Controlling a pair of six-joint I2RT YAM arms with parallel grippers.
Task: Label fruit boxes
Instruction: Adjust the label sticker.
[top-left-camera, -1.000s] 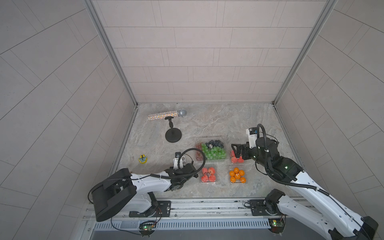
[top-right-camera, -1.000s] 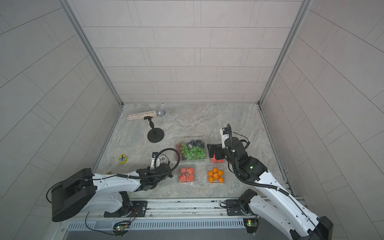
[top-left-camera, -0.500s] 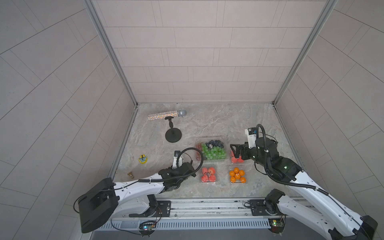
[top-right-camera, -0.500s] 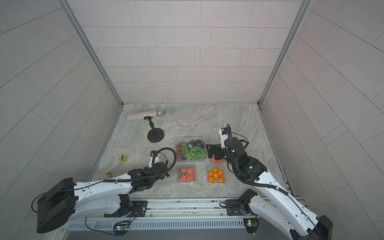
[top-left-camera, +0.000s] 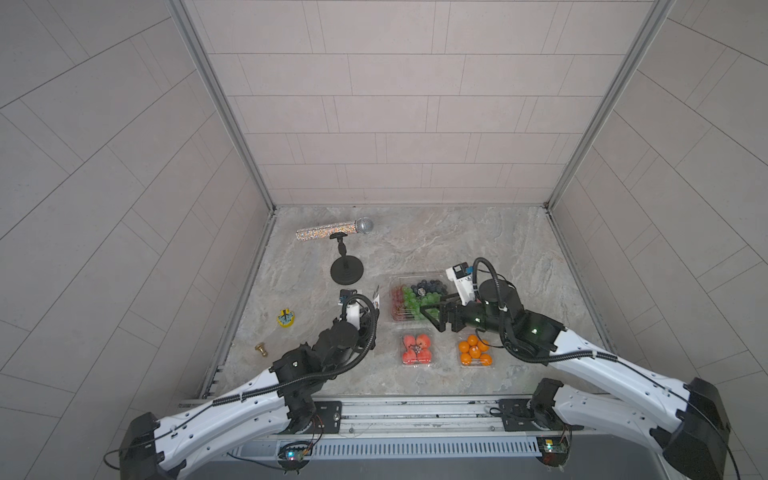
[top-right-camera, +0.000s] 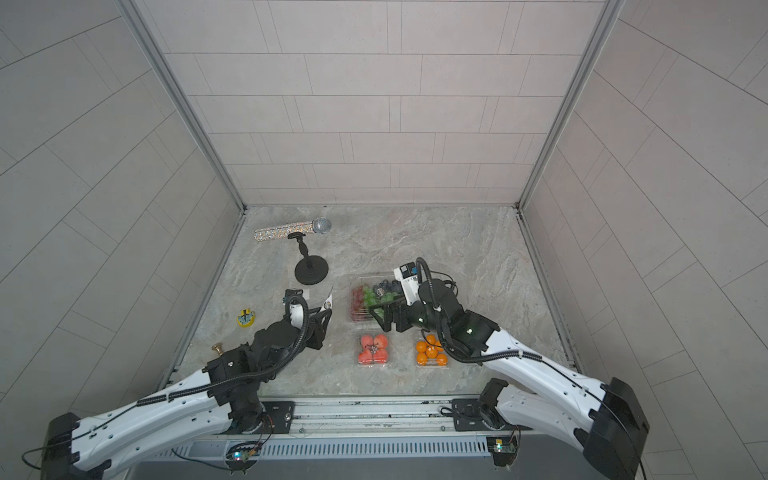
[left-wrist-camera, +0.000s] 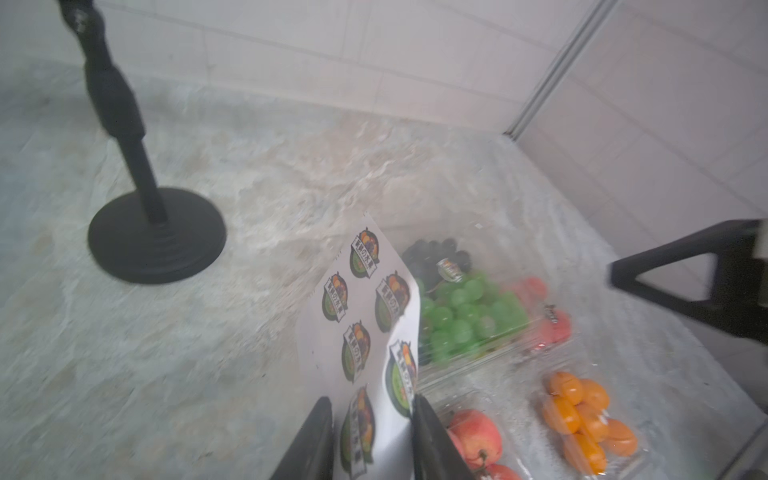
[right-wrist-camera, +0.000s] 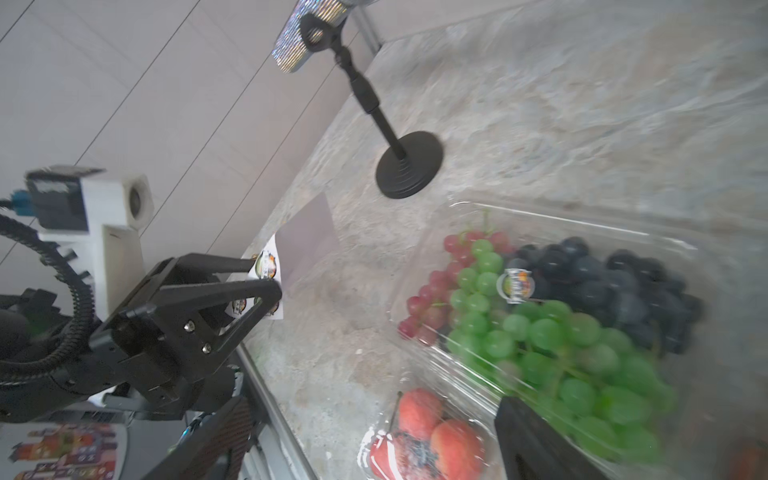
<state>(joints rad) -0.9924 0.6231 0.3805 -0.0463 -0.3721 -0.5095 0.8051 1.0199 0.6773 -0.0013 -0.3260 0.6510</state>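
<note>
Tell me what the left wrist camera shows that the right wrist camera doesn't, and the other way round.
Only the left wrist view shows the orange box. Only the right wrist view shows the microphone and the left arm's camera. Both show the left gripper pinching the sticker sheet, the stand, the grape box with one sticker on its lid, and a red fruit box.
</note>
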